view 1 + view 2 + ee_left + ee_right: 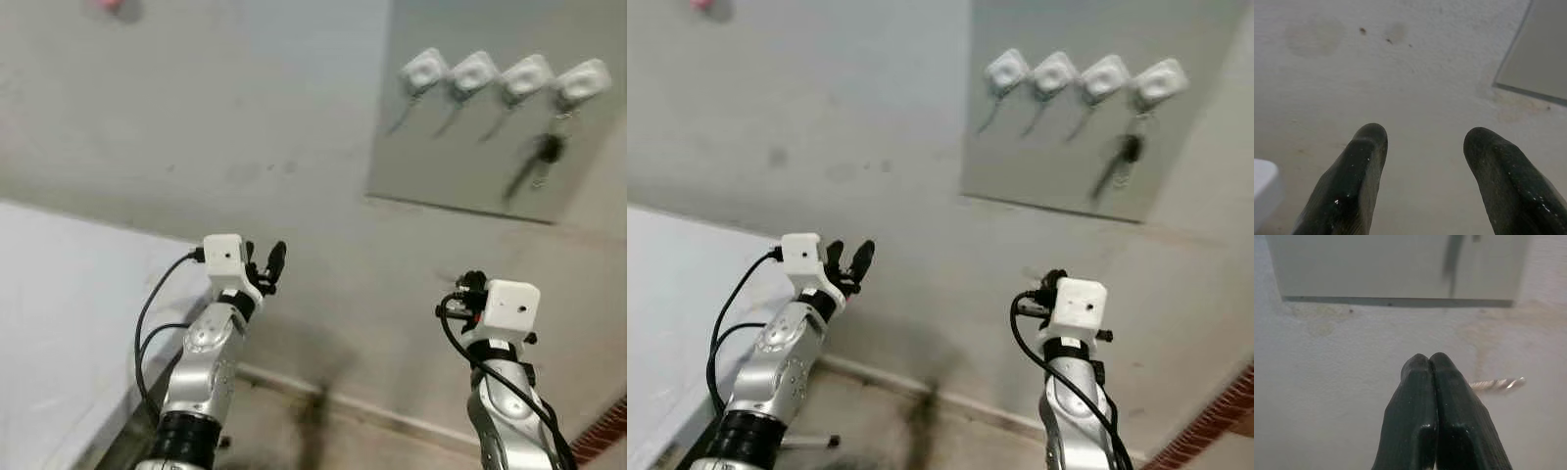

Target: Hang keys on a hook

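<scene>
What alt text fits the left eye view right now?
Keys hang from the rightmost of four white hooks on a grey wall panel. Below, both arms are raised toward the wall, left gripper open, right gripper beneath the panel.

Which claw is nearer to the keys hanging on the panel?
Right. The right claw, shut, sits below the keys and a little to their left, under the panel. The left claw, open, is far off to the left, by the bare wall.

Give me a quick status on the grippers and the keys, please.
Left gripper open, empty, facing the wall. Right gripper shut, below the grey hook panel. Dark keys hanging from the rightmost white hook. Nothing in the way.
</scene>
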Tool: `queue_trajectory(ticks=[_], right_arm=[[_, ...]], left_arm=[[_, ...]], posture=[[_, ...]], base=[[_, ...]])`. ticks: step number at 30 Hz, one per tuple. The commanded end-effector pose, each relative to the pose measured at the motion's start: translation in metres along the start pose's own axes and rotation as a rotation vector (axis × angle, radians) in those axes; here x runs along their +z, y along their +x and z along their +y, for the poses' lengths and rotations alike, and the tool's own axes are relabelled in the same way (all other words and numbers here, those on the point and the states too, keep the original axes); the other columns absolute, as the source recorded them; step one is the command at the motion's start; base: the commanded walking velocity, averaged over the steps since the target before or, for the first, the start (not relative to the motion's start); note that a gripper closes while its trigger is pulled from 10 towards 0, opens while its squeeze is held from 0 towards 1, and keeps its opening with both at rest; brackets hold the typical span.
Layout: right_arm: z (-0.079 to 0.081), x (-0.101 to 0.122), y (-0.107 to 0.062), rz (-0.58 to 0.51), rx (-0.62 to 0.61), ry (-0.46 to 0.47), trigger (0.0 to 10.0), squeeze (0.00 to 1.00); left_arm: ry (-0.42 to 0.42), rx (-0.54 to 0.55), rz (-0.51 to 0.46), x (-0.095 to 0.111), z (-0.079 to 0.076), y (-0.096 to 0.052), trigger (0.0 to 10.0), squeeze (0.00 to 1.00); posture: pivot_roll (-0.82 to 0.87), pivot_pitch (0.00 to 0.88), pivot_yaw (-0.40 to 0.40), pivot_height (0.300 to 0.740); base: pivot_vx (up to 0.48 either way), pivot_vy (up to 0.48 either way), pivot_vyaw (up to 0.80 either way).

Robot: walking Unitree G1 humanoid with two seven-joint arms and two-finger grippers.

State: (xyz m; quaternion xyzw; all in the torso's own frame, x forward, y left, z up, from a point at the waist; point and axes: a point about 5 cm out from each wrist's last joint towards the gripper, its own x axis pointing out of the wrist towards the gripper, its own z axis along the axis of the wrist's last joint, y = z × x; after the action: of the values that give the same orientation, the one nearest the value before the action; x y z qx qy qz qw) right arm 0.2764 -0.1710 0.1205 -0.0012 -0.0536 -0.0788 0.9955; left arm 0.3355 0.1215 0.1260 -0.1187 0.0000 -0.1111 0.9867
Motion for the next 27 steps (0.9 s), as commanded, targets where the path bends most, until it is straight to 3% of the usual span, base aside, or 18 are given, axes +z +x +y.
queue_trajectory(ticks=[1,27], right_arm=[[0.0024,0.0065,-0.0003,-0.043,0.015,0.009,10.0,0.00],[0.0034,0.0080,-0.0026,-0.046,0.053,-0.017,10.0,0.00]], left_arm=[[0.002,0.007,0.010,-0.0005,0.0024,-0.0004,10.0,0.00],[0.016,0.001,0.006,-0.0056,-0.0009,-0.0068,10.0,0.00]], posture=[[-0.06,0.000,0.085,0.740],[-0.04,0.004,0.045,0.740]], base=[[0.000,0.000,0.00],[0.000,0.000,0.00]])
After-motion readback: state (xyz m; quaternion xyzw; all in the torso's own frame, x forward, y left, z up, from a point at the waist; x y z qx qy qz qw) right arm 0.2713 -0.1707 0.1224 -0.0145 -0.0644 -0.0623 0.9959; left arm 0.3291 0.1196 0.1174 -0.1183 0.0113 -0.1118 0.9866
